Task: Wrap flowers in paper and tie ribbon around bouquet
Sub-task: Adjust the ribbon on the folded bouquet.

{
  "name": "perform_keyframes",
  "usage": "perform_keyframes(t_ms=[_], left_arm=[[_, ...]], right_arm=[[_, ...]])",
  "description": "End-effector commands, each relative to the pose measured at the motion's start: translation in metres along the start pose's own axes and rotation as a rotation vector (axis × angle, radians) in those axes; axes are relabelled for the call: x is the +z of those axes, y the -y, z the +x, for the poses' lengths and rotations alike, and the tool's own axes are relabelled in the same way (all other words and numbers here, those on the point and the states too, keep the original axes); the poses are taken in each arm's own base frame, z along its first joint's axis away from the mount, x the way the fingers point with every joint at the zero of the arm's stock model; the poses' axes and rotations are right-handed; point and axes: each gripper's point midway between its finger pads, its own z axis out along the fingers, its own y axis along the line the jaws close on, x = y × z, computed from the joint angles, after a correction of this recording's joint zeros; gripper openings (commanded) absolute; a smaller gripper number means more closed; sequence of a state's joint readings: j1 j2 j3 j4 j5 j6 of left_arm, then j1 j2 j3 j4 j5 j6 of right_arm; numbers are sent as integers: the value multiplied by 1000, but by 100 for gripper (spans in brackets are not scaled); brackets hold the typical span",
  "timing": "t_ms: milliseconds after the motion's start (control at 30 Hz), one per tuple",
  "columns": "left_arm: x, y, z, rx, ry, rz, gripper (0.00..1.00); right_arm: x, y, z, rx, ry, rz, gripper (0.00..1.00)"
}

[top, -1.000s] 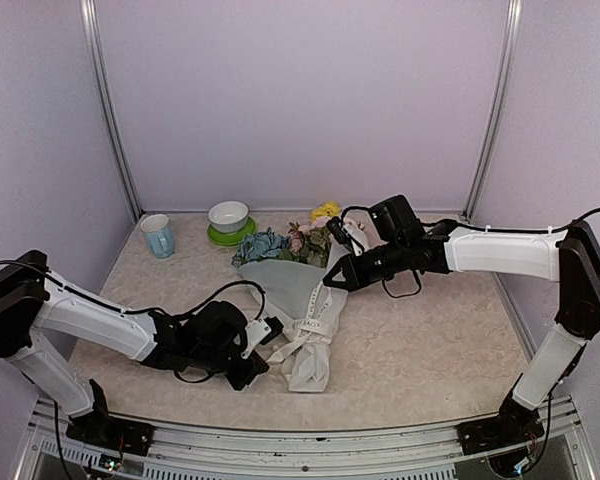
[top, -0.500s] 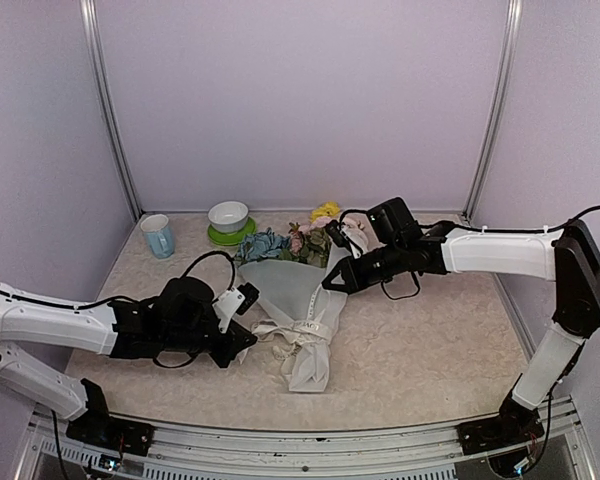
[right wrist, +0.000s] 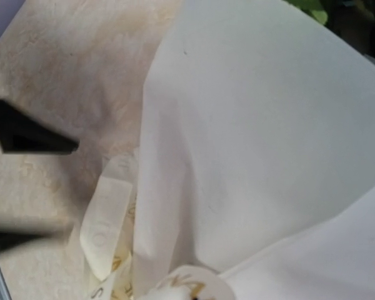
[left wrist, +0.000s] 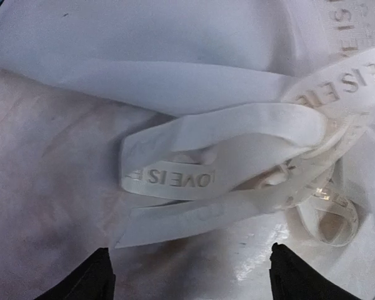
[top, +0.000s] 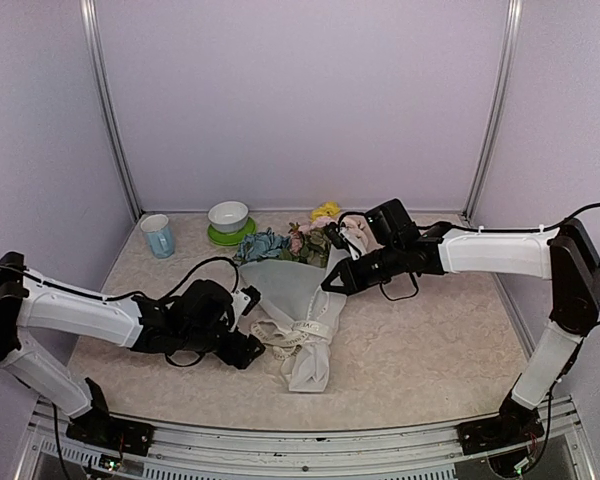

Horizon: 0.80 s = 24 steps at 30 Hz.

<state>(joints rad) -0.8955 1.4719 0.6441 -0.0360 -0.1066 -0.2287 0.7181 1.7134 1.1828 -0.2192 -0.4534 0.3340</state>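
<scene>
Speckled table [top: 430,340] holds the bouquet [top: 298,292] in the middle, the ribbon [left wrist: 175,178] looped round its near end. The left gripper [left wrist: 187,275] was shut a second ago; now its fingers are wide and the loops lie free, so the knot is not yet tight, while the right gripper [top: 330,283] pinches the ribbon's far end. A cup [top: 158,237] and bowl [top: 228,215] sit far left, blocking nothing.

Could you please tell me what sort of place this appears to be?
Probably an enclosed robot test booth, not a florist's: plain walls on metal posts, a tabletop with staged props, a blue mug and a bowl.
</scene>
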Motion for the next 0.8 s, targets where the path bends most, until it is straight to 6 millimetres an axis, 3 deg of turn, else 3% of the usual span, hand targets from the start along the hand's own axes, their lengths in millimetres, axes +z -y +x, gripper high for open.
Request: perform_keyframes(t_ms=[0, 67, 100, 200, 233, 300, 467, 667, 767], left_arm=[[-36, 54, -22, 155, 176, 107, 90], [-57, 84, -24, 242, 261, 228, 89], [-67, 97, -25, 287, 302, 287, 84], [-71, 114, -17, 378, 340, 363, 51], [-67, 114, -12, 408, 325, 364, 46], [-48, 116, 1, 468, 249, 359, 48], [-23, 124, 10, 542, 206, 367, 70], [3, 115, 7, 561, 202, 298, 69], [12, 122, 11, 571, 179, 326, 70]], right_arm=[[3, -9, -6, -17, 11, -25, 0], [4, -9, -4, -16, 7, -29, 0], [4, -9, -4, -14, 6, -30, 0], [5, -9, -5, -16, 8, -32, 0], [5, -9, -5, -17, 9, -32, 0], [4, -9, -5, -17, 12, -32, 0], [4, -9, -5, -17, 12, -29, 0], [3, -9, -3, -20, 11, -30, 0], [2, -8, -2, -21, 12, -26, 0]])
